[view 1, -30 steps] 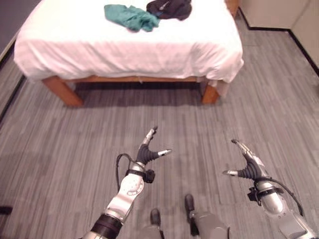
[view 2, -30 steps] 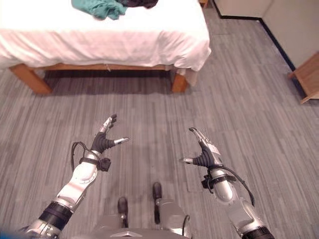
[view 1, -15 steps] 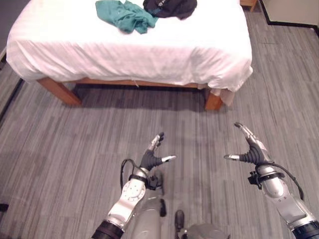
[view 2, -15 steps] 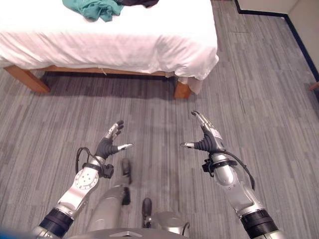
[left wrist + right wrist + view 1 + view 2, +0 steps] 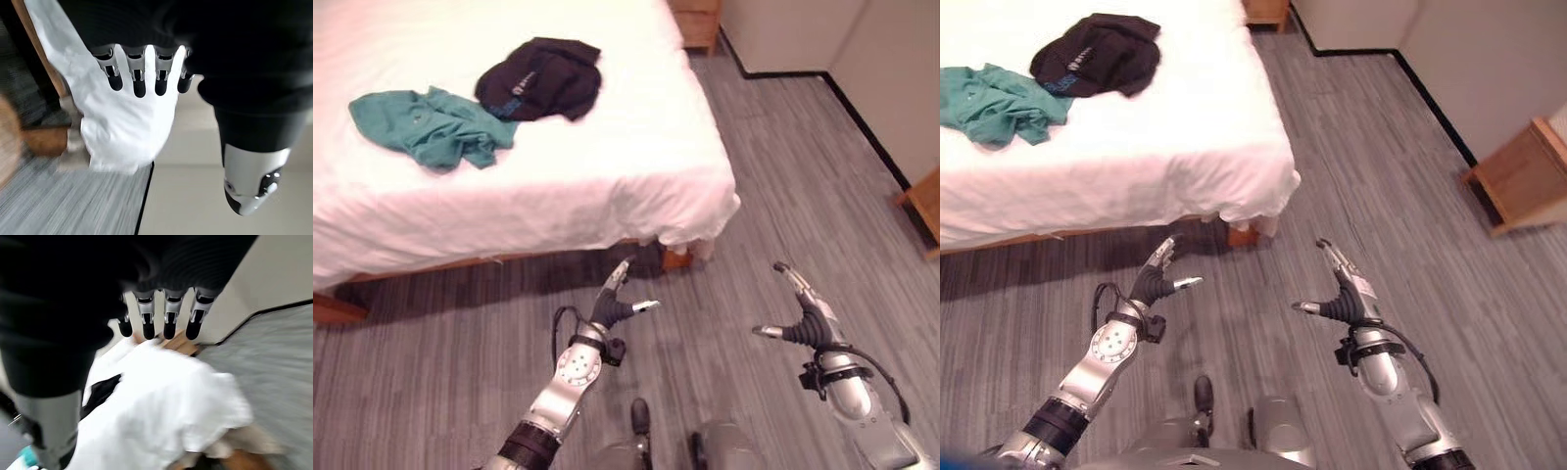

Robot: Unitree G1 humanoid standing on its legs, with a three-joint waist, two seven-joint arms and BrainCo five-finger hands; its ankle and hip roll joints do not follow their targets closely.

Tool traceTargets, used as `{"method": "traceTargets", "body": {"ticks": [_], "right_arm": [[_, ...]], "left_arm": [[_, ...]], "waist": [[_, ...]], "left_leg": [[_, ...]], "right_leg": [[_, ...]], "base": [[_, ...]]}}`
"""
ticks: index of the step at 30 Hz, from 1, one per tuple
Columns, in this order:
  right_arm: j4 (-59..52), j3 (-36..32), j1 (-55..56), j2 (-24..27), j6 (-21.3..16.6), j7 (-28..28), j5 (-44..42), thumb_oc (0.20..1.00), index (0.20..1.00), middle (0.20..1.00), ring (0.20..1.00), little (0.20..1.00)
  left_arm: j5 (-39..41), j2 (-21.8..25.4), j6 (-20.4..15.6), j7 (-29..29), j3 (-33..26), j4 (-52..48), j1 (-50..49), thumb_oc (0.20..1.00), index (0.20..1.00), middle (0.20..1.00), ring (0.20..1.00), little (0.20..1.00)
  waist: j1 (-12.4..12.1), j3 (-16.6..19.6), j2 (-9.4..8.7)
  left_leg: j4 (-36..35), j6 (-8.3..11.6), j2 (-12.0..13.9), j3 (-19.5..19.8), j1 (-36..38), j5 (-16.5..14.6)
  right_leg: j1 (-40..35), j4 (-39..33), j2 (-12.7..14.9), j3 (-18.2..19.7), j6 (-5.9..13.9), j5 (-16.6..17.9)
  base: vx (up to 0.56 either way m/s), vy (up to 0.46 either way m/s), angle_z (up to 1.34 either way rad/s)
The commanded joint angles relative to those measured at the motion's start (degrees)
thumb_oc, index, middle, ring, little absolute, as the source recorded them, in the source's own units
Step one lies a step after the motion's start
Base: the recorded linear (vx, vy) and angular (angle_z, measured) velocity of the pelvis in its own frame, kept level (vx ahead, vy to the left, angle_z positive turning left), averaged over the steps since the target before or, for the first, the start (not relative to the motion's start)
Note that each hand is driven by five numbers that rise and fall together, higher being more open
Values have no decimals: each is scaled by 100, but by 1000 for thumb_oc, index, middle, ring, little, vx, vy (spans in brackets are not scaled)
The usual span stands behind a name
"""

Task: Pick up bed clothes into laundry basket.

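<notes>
While both arms hang out over the grey floor point(image 5: 822, 166) short of the bed point(image 5: 607, 166), nothing has yet been picked up: the left hand point(image 5: 610, 305) has its fingers straight and spread with the thumb held apart, and the right hand point(image 5: 800, 318) is the same, fingers extended and empty. The clothes lie on the white sheet, well apart from either hand: a teal shirt point(image 5: 429, 127) crumpled toward the robot's left, and a black garment point(image 5: 539, 76) just beside it, the two seemingly touching at their edges, though that join is hard to make out. A corner of the sheet droops over the wooden bed leg point(image 5: 1240, 235) nearest the hands. No laundry basket can be placed from these views. This looks like the approach step, with the grasp not begun. The next move calls for closing in on the bed until a hand can reach across the sheet, then lowering open fingers onto one garment and gathering the cloth.
</notes>
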State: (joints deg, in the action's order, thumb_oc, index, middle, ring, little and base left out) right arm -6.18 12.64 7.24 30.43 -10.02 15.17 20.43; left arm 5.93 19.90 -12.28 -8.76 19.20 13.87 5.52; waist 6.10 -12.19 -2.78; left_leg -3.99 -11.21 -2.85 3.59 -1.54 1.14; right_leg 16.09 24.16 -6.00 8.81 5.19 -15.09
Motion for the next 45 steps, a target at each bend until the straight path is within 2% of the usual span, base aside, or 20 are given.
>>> {"method": "traceTargets", "body": {"ticks": [1, 4, 5, 6, 7, 8, 10, 13, 18, 21, 23, 25, 27, 28, 32, 34, 37, 39, 42, 45], "right_arm": [[4, -146, -460, -82, -181, 100, 122, 1000, 1000, 1000, 1000, 1000], [42, -79, -437, -101, -186, 72, 150, 1000, 1000, 1000, 1000, 1000], [97, -36, -464, -100, -208, 77, 110, 1000, 1000, 1000, 1000, 1000], [103, -35, -474, -102, -211, 80, 109, 1000, 1000, 1000, 1000, 1000], [253, -25, -574, -63, -161, 187, 63, 1000, 1000, 1000, 1000, 1000], [279, -12, -604, -72, -169, 199, 62, 1000, 1000, 1000, 1000, 1000], [386, 27, -692, -99, -87, 277, 10, 1000, 1000, 1000, 1000, 1000], [433, -14, -739, -154, 1, 274, -31, 1000, 1000, 1000, 1000, 1000], [600, -94, -815, -211, 156, 408, 55, 1000, 1000, 1000, 1000, 1000], [562, -180, -788, -189, 225, 473, 268, 1000, 1000, 1000, 1000, 1000], [517, -211, -832, -171, 291, 533, 471, 1000, 1000, 1000, 1000, 1000], [615, -261, -897, -193, 375, 634, 661, 1000, 1000, 1000, 1000, 1000], [781, -269, -1204, -173, 488, 738, 765, 1000, 1000, 1000, 1000, 1000], [856, -248, -1633, -88, 585, 885, 899, 1000, 1000, 1000, 1000, 1000], [1098, -191, -2352, 40, 703, 1294, 1165, 1000, 1000, 1000, 1000, 1000], [2260, 20, -3419, 337, 1098, 1804, 1179, 1000, 1000, 1000, 1000, 1000], [3139, 98, -3777, 536, 1395, 1816, 1098, 1000, 1000, 1000, 1000, 1000], [3968, 117, -3824, 596, 1519, 1694, 834, 1000, 1000, 1000, 1000, 1000], [5681, 155, -3827, 684, 1506, 1365, 158, 1000, 1000, 1000, 1000, 1000], [6446, 165, -3735, 613, 1500, 1173, -78, 1000, 1000, 1000, 1000, 1000]], "left_arm": [[-94, 304, -293, -45, -217, -345, -265, 1000, 1000, 1000, 1000, 1000], [-213, 344, -360, -22, -315, -362, -348, 1000, 1000, 1000, 1000, 1000], [-173, 290, -347, -34, -368, -352, -425, 1000, 1000, 1000, 1000, 1000], [-173, 292, -345, -33, -371, -353, -419, 1000, 1000, 1000, 1000, 1000], [-1, 232, -353, -43, -437, -363, -424, 1000, 1000, 1000, 1000, 1000], [6, 243, -349, -38, -448, -367, -417, 1000, 1000, 1000, 1000, 1000], [135, 225, -345, -41, -512, -363, -460, 1000, 1000, 1000, 1000, 1000], [109, 202, -307, -77, -621, -252, -581, 1000, 1000, 1000, 1000, 1000], [179, 120, -285, -231, -728, -221, -619, 1000, 1000, 1000, 1000, 1000], [171, 102, -261, -287, -783, -168, -722, 1000, 1000, 1000, 1000, 1000], [69, 119, -207, -273, -763, -120, -790, 1000, 1000, 1000, 1000, 1000], [-40, 149, -143, -280, -715, -22, -765, 1000, 1000, 1000, 1000, 1000], [-59, 260, -91, -285, -682, 13, -695, 1000, 1000, 1000, 1000, 1000], [-40, 396, -58, -332, -675, 0, -652, 1000, 1000, 1000, 1000, 1000], [-113, 538, -84, -414, -662, 62, -545, 1000, 1000, 1000, 1000, 1000], [173, 637, -178, -453, -581, 124, -375, 1000, 1000, 1000, 1000, 1000], [866, 740, -407, -112, -740, -327, -459, 1000, 1000, 1000, 1000, 1000], [1511, 759, -449, 288, -880, -874, -693, 1000, 1000, 1000, 1000, 1000], [2220, 986, -587, 693, -1249, -1805, -927, 1000, 1000, 1000, 1000, 1000], [2239, 1208, -657, 737, -1516, -2161, -887, 1000, 1000, 1000, 1000, 1000]], "waist": [[-51, -61, -230], [-37, -5, -320], [-73, -101, -252], [-62, -97, -262], [-160, -315, -421], [-122, -295, -391], [-204, -301, -493], [-298, -175, -445], [-413, 9, -269], [-423, 186, -190], [-420, 323, -210], [-444, 398, -285], [-477, 335, -362], [-447, 196, -353], [-511, 128, -268], [-546, 17, -251], [-642, -54, -296], [-704, -73, -348], [-767, -24, -240], [-753, 14, -154]], "left_leg": [[-99, 1000, 185, -282, 353, -244], [182, 1070, 102, 1, 618, -693], [1475, 1354, 215, -142, 383, -587], [1516, 1361, 207, -133, 333, -578], [3096, 1468, 365, -479, -548, -184], [3276, 1469, 392, -438, -691, -247], [3792, 1342, 580, -920, -1191, -277], [2805, 1271, 556, -1295, -1364, -536], [465, 1482, 837, -1547, -1261, 371], [-53, 1509, 1004, -1805, -1107, 603], [-101, 1453, 836, -1613, -943, 598], [-101, 1338, 669, -1523, -656, 490], [-101, 1222, 503, -1483, -367, 348], [-101, 1122, 476, -1355, -167, 200], [-101, 1092, 597, -1362, -108, 56], [-101, 1147, 508, -1157, 183, -156], [-101, 1202, 474, -1071, 343, -300], [-101, 1238, 442, -989, 452, -361], [-101, 1332, 481, -929, 421, -288], [-101, 1383, 518, -924, 406, -293]], "right_leg": [[-640, -1809, 25, 421, 137, 1297], [-951, -2388, 209, 442, -3, 1457], [-1231, -2400, 300, 335, -145, 1455], [-1207, -2406, 309, 327, -145, 1481], [-1451, -2457, 552, 161, -352, 1390], [-1405, -2460, 522, 125, -351, 1394], [-1680, -2576, 631, 0, -440, 1288], [-2087, -2821, 776, -77, -350, 1115], [-2440, -2916, 1020, -364, -137, 726], [-2733, -2912, 1204, -579, 11, 567], [-2735, -2648, 1385, -597, 134, 572], [-2634, -2155, 1532, -523, 273, 741], [-2290, -1174, 1648, -395, 412, 1506], [-1770, -179, 1523, -157, 342, 1957], [-1364, 25, 1384, -165, 271, 1854], [-997, -1333, 820, -400, 149, 1096], [-1146, -2403, 849, -813, 150, 1265], [-1413, -2716, 837, -770, 100, 1385], [-1525, -2888, 902, -932, 85, 1553], [-1568, -2914, 913, -973, 73, 1523]], "base": [[445, -58, 142], [444, -134, 128], [334, -151, 110], [294, -206, 111], [67, -102, 84], [175, -158, 76], [240, -72, 70], [396, 97, 14], [399, 227, -6], [478, 293, 14], [496, 331, 15], [450, 304, 2], [381, 279, -16], [233, 190, 9], [241, 86, 40], [438, -12, 68], [272, -55, 63], [205, -112, 99], [200, -124, 45], [121, -71, 7]]}}
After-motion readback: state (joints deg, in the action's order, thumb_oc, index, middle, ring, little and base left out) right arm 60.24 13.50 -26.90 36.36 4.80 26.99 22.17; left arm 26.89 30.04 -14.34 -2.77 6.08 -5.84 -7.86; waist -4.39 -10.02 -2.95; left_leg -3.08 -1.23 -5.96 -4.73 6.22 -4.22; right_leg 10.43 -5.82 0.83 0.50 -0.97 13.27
